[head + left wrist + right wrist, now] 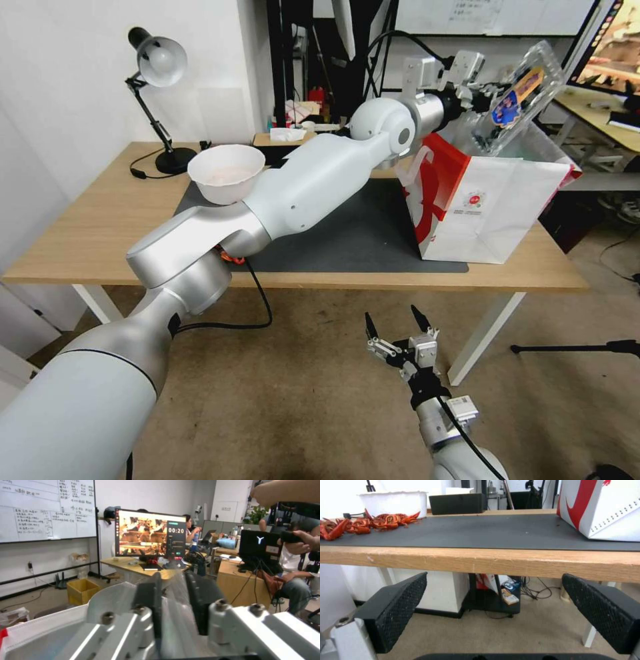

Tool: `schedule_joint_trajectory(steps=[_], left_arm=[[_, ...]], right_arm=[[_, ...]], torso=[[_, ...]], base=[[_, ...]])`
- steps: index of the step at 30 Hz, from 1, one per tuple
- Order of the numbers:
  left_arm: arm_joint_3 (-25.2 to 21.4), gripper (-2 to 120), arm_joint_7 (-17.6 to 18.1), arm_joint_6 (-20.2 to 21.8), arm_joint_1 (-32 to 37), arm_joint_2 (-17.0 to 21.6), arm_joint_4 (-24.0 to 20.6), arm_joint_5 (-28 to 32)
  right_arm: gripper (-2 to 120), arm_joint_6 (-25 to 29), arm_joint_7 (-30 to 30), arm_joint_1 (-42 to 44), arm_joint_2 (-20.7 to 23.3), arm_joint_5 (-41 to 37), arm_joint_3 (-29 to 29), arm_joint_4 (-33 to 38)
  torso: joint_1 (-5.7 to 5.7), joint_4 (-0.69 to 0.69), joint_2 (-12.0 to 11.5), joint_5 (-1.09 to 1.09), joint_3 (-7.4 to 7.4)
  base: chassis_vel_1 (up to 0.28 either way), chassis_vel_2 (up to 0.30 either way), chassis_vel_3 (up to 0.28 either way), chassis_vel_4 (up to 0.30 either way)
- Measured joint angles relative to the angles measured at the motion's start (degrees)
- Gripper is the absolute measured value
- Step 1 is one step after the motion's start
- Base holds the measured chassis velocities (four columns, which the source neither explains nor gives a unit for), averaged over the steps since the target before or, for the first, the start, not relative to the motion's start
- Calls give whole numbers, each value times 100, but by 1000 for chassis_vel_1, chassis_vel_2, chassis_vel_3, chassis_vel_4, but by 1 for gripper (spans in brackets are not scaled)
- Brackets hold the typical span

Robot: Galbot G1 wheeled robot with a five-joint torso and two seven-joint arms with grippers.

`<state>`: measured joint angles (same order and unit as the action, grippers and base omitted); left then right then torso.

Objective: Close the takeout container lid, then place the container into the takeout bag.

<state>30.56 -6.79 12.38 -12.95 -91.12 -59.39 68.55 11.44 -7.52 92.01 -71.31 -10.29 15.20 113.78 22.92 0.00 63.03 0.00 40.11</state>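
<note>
From the head camera I see my left arm stretched across the table, its left gripper raised above the open top of the bag; its fingers are clamped on the container, which hangs tilted in the air over the bag mouth, closed so far as I can tell, with a colourful label on the side facing me; in the left wrist view the clear plastic is pinched between the two black pads, and the bag's white rim lies just below; the bag stands upright at the right end of the dark mat, red side panel toward the arm, small red logo on its white face; the white bowl sits at the mat's far left corner, a desk lamp beyond it; my right gripper hangs below the table's front edge, over the floor, fingers spread wide and holding nothing; red crayfish lie on the mat beside the bowl.
</note>
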Motion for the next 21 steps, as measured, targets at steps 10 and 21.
schedule_joint_trajectory(steps=[10, 21], left_arm=[[-210, 73, 380, -16, 154, 583, -573, 99], [-387, 99, 1712, -312, 957, 1626, -1968, -1014]], right_arm=[[100, -22, 0, -113, 28, -24, -81, -56], [100, -23, -33, -11, -10, -29, -22, -6]], torso=[[0, 0, 0, -1, 0], [0, 0, 0, -2, 0]], base=[[0, 0, 0, 0], [0, 0, 0, 0]])
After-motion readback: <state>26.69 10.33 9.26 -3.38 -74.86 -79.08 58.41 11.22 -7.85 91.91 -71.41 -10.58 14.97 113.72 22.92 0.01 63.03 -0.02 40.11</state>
